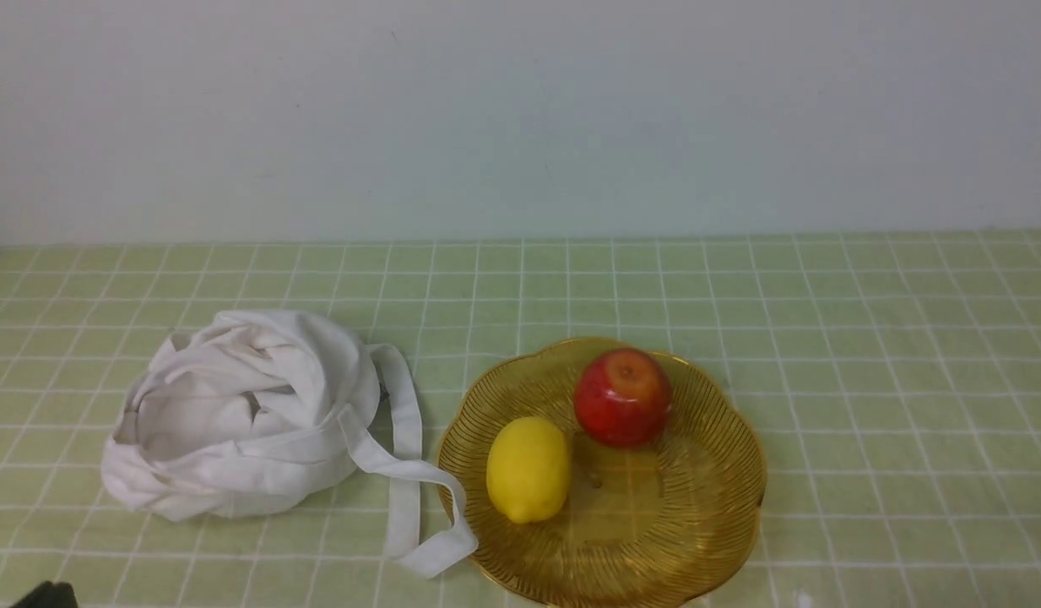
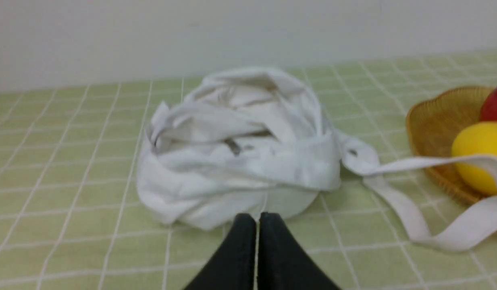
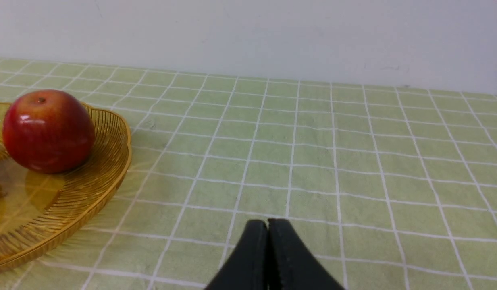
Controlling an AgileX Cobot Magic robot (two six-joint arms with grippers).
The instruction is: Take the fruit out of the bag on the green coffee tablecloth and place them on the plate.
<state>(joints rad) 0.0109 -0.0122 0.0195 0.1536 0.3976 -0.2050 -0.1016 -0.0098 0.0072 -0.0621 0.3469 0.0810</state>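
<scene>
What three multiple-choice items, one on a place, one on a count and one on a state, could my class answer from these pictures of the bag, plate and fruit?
1. Where is the apple?
A. inside the bag
B. on the plate
C. on the bare cloth

2. How many fruits lie on the plate?
A. one
B. two
C. three

3. How do both grippers stand?
A. shut, holding nothing
B. wide open
C. shut on the strap

Key:
1 B: the apple sits on the plate, beside the lemon.
2 B: only the apple and the lemon are there.
3 A: the left gripper near the bag and the right gripper over the tablecloth show fingers pressed together, empty.
</scene>
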